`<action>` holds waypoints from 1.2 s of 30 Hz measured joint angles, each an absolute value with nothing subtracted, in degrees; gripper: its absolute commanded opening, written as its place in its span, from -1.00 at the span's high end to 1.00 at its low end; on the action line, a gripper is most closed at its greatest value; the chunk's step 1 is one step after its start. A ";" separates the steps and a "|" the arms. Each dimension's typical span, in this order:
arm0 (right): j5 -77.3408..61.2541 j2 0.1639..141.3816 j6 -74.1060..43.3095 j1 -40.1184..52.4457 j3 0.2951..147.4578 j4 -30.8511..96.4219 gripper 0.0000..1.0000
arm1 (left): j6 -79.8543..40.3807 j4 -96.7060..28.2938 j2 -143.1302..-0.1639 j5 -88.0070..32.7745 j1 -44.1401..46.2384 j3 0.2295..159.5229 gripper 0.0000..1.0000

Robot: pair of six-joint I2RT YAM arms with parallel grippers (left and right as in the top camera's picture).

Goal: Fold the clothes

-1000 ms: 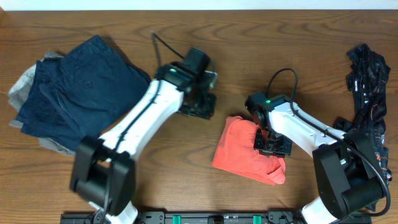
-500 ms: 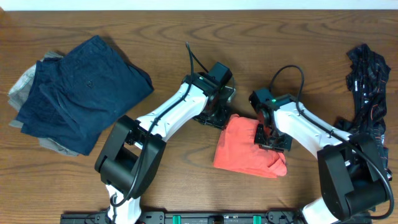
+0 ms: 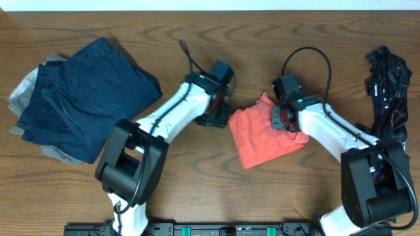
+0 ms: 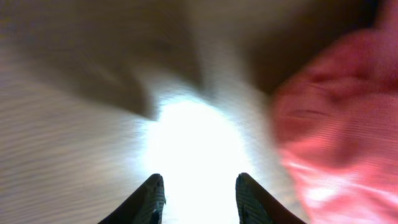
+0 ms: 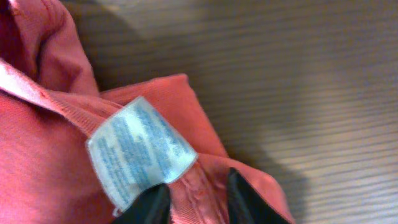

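Observation:
A crumpled coral-red T-shirt (image 3: 262,139) lies on the wooden table right of centre. My right gripper (image 3: 283,120) sits at its far edge, shut on a fold of the coral fabric (image 5: 205,186) next to a pale blue label (image 5: 140,152). My left gripper (image 3: 212,120) hovers just left of the shirt, not touching it. In the left wrist view, which is blurred, its fingers (image 4: 153,198) stand apart over bare table, with the T-shirt (image 4: 339,130) off to the right. More clothes lie at the table's sides.
A stack of navy-blue garments (image 3: 85,95) over a grey one (image 3: 23,92) lies at the far left. A black printed garment (image 3: 387,85) is bunched along the right edge, by the right arm's base.
My right gripper has pulled the coral T-shirt toward the far side of the table, and the shirt has shifted and turned. My left gripper swung in beside the shirt, then backed off slightly left.

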State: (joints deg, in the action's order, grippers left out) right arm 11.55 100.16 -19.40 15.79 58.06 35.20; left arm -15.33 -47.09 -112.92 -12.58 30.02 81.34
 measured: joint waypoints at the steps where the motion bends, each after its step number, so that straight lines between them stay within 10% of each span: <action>1: 11.70 100.22 -18.50 15.29 58.98 36.45 0.32 | -15.86 -47.09 -112.86 -12.08 29.12 81.36 0.22; 15: 1.61 90.89 -15.29 14.20 73.19 56.73 0.35 | -10.11 -38.20 -104.25 -20.21 27.57 82.76 0.20; 36: 3.90 91.50 -19.27 12.62 50.68 37.28 0.42 | -5.72 -44.16 -118.91 -23.75 33.80 81.71 0.29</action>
State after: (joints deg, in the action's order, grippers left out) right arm 3.90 91.50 -19.27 12.62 50.68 37.28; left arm -5.72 -44.16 -118.91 -23.75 33.80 81.71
